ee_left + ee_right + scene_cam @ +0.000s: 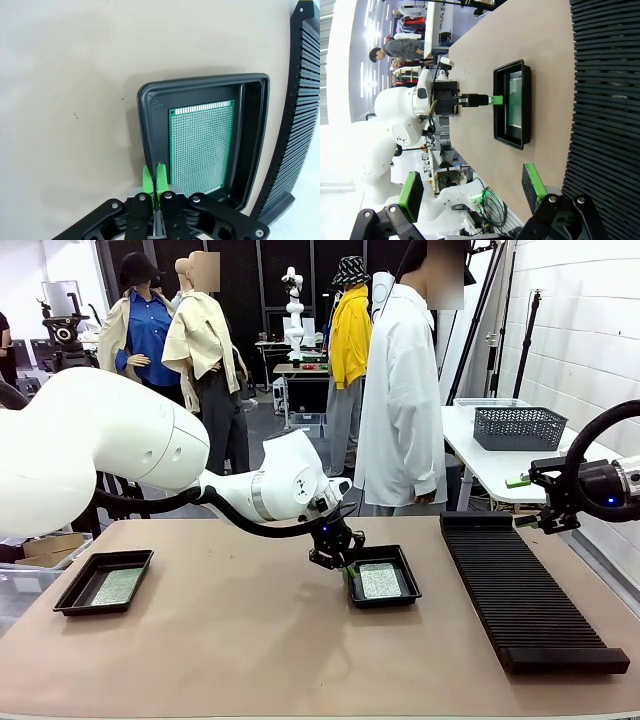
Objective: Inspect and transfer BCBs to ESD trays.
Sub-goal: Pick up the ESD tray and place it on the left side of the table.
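Green and thin, one flat perforated circuit board (201, 145) lies on the floor of a shallow glossy black plastic tray (150, 107) near the middle of the tan table (240, 640), leaving a margin of bare tray floor all round. The left gripper (154, 176) has its green pads pressed together over the tray's left rim; it looks clamped on that rim, probably to steady or drag the tray rather than to lift the board, though the contact itself is hard to make out. The right gripper (472, 187) hangs with jaws wide apart and empty above the long black ribbed rack (525, 595), seemingly parked clear of the work. A second matching black tray (75, 592) sits well apart at the table's left end, a paler-looking board (115, 586) lying in it.
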You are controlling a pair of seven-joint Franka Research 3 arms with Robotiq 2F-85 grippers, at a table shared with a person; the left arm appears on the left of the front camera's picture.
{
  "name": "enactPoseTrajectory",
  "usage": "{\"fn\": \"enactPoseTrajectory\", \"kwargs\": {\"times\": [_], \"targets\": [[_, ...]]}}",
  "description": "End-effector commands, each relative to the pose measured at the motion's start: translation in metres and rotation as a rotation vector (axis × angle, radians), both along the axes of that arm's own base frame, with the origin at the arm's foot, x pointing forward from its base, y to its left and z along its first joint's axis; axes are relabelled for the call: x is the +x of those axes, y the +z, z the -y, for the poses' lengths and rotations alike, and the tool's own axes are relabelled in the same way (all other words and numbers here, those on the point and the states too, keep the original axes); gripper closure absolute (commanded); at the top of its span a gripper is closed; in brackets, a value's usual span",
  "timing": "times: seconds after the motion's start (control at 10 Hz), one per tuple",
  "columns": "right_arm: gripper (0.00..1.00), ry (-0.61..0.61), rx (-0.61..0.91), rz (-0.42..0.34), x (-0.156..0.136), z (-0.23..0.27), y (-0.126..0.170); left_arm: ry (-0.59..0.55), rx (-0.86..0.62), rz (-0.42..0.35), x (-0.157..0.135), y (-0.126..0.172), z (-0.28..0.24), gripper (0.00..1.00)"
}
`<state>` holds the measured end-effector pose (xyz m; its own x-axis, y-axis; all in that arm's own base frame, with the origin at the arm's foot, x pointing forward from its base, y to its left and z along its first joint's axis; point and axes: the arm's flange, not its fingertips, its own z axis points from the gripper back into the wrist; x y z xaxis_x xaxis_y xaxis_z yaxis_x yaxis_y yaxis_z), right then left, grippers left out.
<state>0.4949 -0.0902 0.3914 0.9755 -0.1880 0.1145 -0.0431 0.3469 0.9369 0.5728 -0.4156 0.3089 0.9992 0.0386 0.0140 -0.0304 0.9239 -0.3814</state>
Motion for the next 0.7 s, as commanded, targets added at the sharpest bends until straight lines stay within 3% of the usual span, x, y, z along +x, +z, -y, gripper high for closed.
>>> {"fn": "enactPoseTrajectory", "kwargs": {"times": [0.0, 0.6], "targets": [[0.0, -0.003, -0.001, 0.0, 0.0, 0.0, 0.0, 0.008, -0.007, 0.003, 0.001, 0.001, 0.0, 1.0], [0.0, -0.003, -0.001, 0.0, 0.0, 0.0, 0.0, -0.041, 0.001, 0.003, -0.01, 0.007, -0.04, 1.0]]}}
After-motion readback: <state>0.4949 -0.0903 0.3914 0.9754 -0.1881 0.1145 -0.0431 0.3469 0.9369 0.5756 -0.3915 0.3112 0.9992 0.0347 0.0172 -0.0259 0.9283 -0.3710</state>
